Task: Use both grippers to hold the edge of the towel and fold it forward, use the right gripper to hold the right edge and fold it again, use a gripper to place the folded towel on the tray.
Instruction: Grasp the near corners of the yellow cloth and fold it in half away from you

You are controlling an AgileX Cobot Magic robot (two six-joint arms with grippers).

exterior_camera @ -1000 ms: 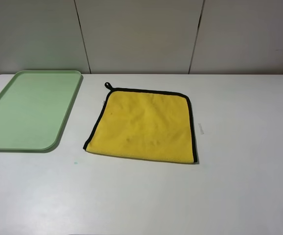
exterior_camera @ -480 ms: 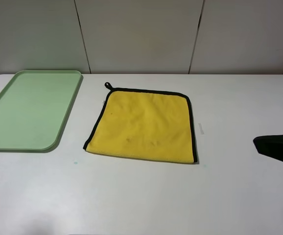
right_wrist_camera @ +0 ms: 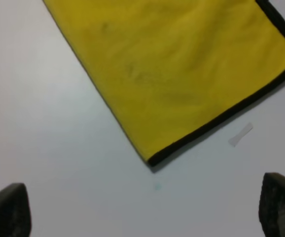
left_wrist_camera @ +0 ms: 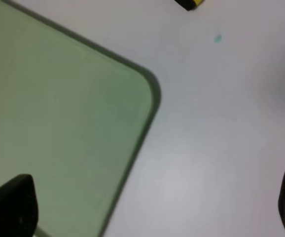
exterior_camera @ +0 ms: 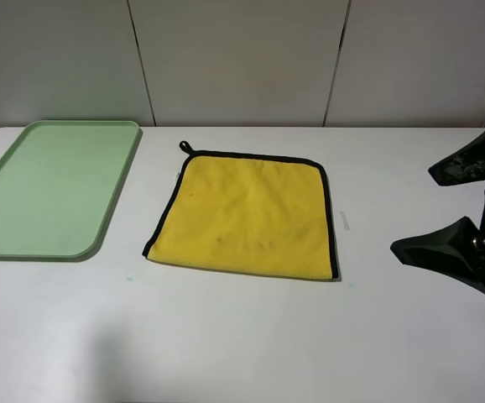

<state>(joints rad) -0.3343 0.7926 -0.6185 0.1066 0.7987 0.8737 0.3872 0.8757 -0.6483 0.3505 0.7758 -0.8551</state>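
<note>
White table, one towel, one tray, two tools spread wide

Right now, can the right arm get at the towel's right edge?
Probably yes. The right end effector is open beside the towel; only table and a small flat white mark lie between it and the right edge.

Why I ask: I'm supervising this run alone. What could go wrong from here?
1. The square yellow plush towel lies flat on the white table, so an open gripper could skid over its thin black trim and pinch nothing.
2. The left gripper hangs by the pale green plastic tray's corner, farther from the towel than the right gripper; uneven grasps might skew the fold.
</note>
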